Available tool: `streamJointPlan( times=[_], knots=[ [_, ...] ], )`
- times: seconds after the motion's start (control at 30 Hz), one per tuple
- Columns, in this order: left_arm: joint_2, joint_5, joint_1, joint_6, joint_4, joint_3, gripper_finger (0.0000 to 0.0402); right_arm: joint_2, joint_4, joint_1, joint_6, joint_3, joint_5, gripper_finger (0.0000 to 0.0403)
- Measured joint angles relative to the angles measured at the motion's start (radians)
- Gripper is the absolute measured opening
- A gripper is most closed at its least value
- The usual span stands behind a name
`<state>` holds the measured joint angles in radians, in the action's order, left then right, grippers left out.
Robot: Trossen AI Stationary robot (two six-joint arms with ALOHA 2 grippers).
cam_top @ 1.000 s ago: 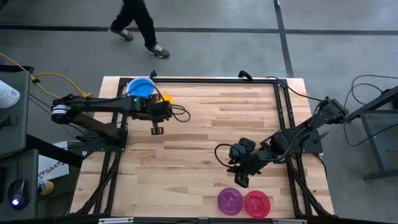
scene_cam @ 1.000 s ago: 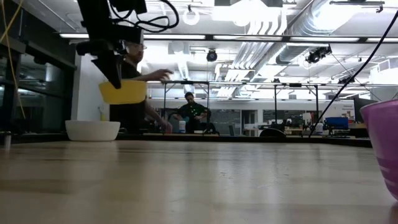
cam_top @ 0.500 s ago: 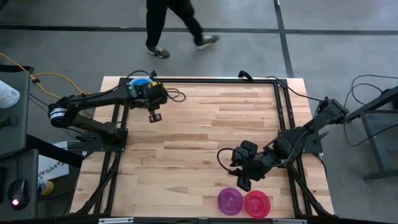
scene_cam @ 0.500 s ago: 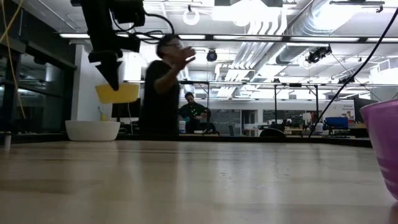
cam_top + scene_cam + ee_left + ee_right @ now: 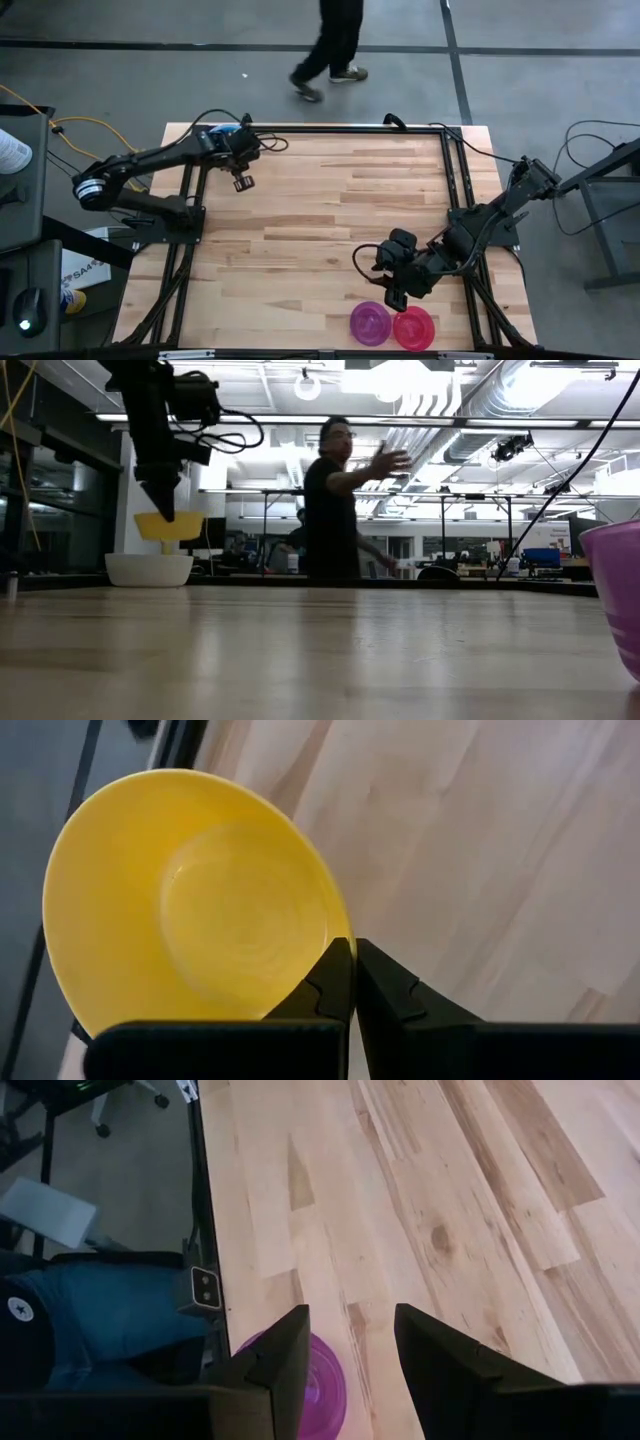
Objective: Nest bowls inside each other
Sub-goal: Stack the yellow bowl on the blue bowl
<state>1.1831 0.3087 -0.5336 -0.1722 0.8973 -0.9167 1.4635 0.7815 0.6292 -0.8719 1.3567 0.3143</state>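
Fingers of the left gripper (image 5: 352, 982) are pinching the yellow bowl (image 5: 190, 900) above the white bowl (image 5: 149, 569), far left; right gripper (image 5: 350, 1345) is hovering, fingers apart, over bare table near the purple bowl (image 5: 318, 1380).

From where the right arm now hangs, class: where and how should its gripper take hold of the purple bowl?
Probably the rim. The purple bowl sits upright beside the red bowl, so the open right gripper should descend from above onto the rim's free side, facing the table's middle, one finger inside the thin wall and one outside.
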Motion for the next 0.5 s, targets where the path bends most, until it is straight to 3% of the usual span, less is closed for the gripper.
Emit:
streamJointPlan(
  times=[0.17,0.5],
  knots=[
    [-0.046,-0.006,-0.010,-0.007,-0.010,0.011,0.0000,0.000,0.001,-0.001,0.000,0.000,0.002,0.0142],
    [-0.062,-0.003,-0.159,-0.008,0.016,0.012,0.0000,0.000,0.001,-0.001,0.000,0.000,0.002,0.0142]
  ],
)
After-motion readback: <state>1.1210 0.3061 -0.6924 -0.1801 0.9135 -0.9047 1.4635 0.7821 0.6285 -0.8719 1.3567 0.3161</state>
